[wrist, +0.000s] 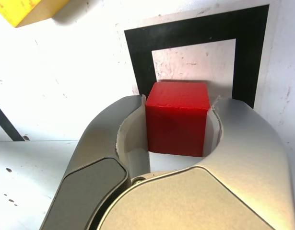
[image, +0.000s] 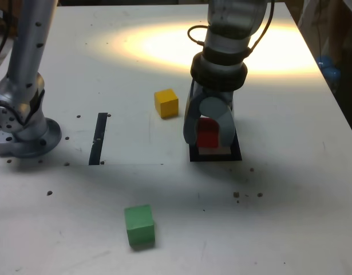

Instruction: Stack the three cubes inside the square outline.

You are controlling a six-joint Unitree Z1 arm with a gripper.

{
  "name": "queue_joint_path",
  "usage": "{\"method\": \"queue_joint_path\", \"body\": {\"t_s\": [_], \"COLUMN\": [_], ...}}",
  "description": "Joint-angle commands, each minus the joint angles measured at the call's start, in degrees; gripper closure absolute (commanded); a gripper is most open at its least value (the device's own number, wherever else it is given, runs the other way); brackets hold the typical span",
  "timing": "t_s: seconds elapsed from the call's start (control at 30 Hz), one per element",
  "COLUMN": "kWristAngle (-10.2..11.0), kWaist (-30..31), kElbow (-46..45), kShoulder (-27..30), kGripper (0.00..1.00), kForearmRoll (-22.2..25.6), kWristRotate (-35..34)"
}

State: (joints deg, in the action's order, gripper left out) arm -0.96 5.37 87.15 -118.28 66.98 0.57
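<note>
- Between the claw [image: 208, 137] jaws: red cube [wrist: 177, 117], clamped, over the square outline [wrist: 142, 52].
- Beside the claw: yellow cube [image: 166, 103], bare tabletop [image: 279, 195] between.
- Well apart from the claw: green cube [image: 139, 226].

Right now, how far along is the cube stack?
Nothing is stacked yet. The gripper is shut on the red cube, holding it at the square outline. The yellow cube and green cube sit apart on the table, both still to stack.
</note>
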Motion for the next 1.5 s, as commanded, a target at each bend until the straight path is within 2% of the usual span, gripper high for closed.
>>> {"method": "queue_joint_path", "body": {"t_s": [0.0, 0.23, 0.33, 0.43, 0.53, 0.7, 0.8, 1.0, 1.1, 1.47], "kWristAngle": [0.1, 0.3, 0.4, 0.5, 0.5, 0.5, 1.2, 6.0, 7.7, 7.6], "kWaist": [-0.2, -0.7, -0.7, -0.8, -0.8, -0.8, -0.8, -1.1, -1.9, -7.5], "kElbow": [-0.1, -0.1, -0.1, -0.4, -0.7, -1.3, -1.9, -3.3, -3.9, -10.1], "kShoulder": [-0.4, -0.8, -0.8, -0.8, -0.8, -0.3, 1.0, 6.3, 8.7, 12.2], "kGripper": [0.65, 0.62, 0.41, 0.13, 0.03, 0.01, 0.01, 0.00, 0.00, 0.01], "kForearmRoll": [-0.2, -1.2, -1.7, -2.4, -2.8, -3.0, -2.7, 1.9, 4.4, 5.2], "kWristRotate": [-0.1, 0.0, 0.4, 1.1, 1.3, 1.2, 0.6, -3.5, -5.6, -8.3]}}
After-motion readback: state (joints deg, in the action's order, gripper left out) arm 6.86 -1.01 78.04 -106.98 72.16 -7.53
